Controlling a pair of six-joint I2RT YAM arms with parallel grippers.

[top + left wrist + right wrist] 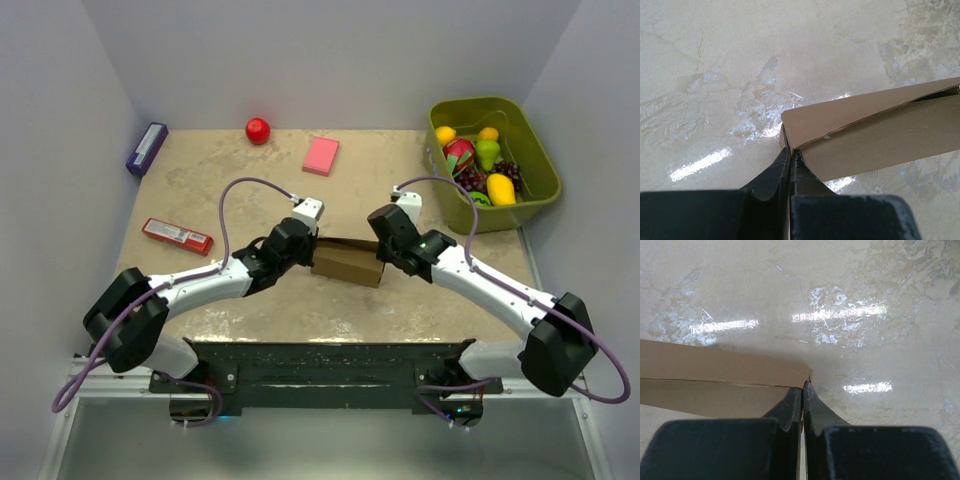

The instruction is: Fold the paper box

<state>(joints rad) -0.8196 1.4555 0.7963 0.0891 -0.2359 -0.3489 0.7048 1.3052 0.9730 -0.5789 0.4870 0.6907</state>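
The paper box [347, 264] lay at mid-table [260, 300], between the two arms, already a shallow closed-looking form with a seam running along its top face. The left gripper [790, 154] was at its left end and the right gripper [803, 389] at its right end. Each pair of jaws was pressed almost together on a thin cardboard edge at a corner.

Judged from this, the step was creasing or tucking the end walls. It would go best with equal, opposed pull from both ends, so that the light box neither slid nor skewed. The pinches should be firm but shallow, so the edge did not tear, and any lift should be small, so the seam did not spring open.

Both arms reached forward from the near-edge bases, elbows out and forearms converging inward, wrists low and pitched down toward the box ends. Beyond lay a pink block [321, 155], a red ball [258, 130] and, far right, a green bin [545, 165], all well apart from the work.
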